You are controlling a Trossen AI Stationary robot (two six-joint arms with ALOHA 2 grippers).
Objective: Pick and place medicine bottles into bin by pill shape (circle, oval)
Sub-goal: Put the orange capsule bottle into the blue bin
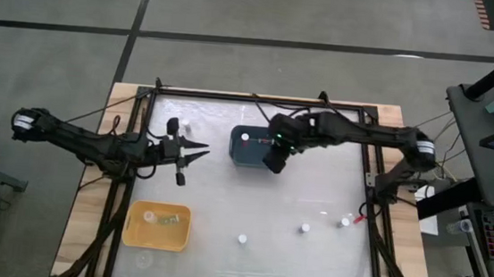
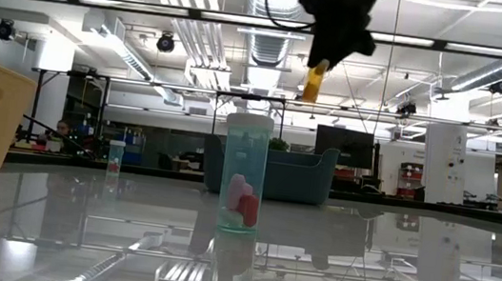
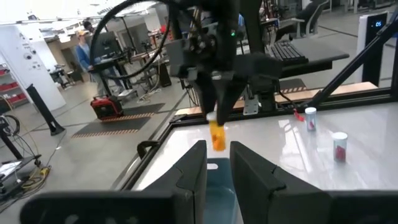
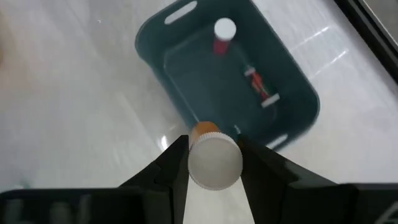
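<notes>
My right gripper hangs over the near-right rim of the blue bin, shut on an amber bottle with a white cap. The bottle also shows in the low view. The blue bin holds an upright white-capped bottle with red pills and another bottle lying down. My left gripper is nearly closed and empty, left of the blue bin, pointing at it. Three white-capped bottles stand on the table near its front. My right gripper pinches the amber bottle between its two fingers at the white-capped upper end. The fingers come from above and point down. The amber body sticks out below the fingers, slightly tilted, lifted clear above the blue bin.
A yellow bin sits at the front left with something small in it. One small bottle stands near the far left of the table. Black frame rails run around the table. A person shows far back in the room.
</notes>
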